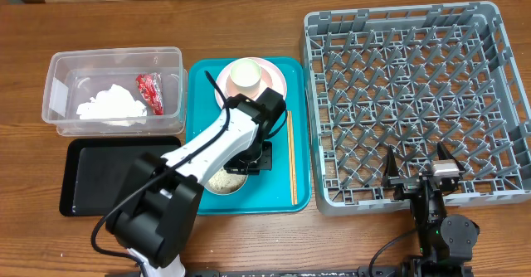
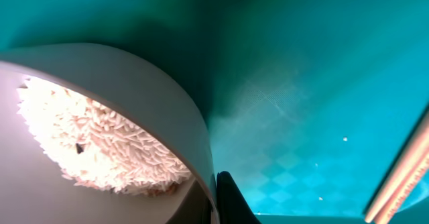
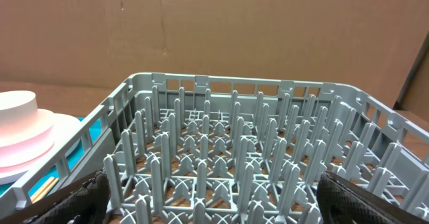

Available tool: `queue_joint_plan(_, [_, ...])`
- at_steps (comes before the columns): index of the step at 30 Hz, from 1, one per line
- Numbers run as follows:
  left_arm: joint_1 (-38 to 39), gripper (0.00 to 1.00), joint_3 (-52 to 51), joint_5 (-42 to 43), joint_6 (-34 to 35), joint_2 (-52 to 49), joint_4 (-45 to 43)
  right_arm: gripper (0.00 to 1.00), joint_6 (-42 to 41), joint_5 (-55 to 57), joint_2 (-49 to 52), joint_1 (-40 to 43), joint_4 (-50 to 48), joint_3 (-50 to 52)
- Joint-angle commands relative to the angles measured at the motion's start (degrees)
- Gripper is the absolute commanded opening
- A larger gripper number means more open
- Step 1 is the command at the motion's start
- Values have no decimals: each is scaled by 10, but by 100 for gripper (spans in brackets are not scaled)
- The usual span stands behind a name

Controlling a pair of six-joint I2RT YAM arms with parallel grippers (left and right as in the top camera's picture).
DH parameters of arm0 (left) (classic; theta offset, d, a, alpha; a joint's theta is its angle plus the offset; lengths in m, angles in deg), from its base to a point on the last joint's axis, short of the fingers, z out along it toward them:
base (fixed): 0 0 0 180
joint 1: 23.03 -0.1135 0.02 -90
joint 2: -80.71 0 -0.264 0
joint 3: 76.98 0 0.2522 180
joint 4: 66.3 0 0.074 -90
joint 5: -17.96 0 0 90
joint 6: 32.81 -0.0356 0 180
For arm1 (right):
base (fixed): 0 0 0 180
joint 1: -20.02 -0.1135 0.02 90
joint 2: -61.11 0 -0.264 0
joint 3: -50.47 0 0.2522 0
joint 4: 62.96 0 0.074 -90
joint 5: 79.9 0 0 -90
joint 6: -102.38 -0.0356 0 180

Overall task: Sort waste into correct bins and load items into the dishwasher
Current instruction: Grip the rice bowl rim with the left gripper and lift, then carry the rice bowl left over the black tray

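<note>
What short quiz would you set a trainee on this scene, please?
1. True or false: the red wrapper and the white tissue both lie in the clear tub.
2. Short answer: which gripper is shut on the rim of the rice bowl?
3. Multiple choice: the chopsticks lie on A) the clear tub, B) the teal tray, C) the rice bowl.

Key: 1 true; 2 the left gripper; 3 B.
</note>
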Motion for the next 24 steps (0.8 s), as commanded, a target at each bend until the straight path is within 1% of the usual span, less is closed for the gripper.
queue_joint_plan(1, [5,4,5,1,-4,51,3,100,2,-3,-6,0,-3,6])
queue_joint_plan(10, [-11,4,5,3,-22,170,38,100,2,-3,-5,0,-3,6])
queue_joint_plan(16, [-68,4,5,21,-42,221,62,99,2,-3,-6,0,-3,6])
queue_joint_plan(19, [-118,4,5,70,-85,235,63,100,2,-3,-6,0,-3,6])
queue_joint_plan(24, [-226,4,5,192,-168,237,65,100,2,-3,-6,0,-3,6])
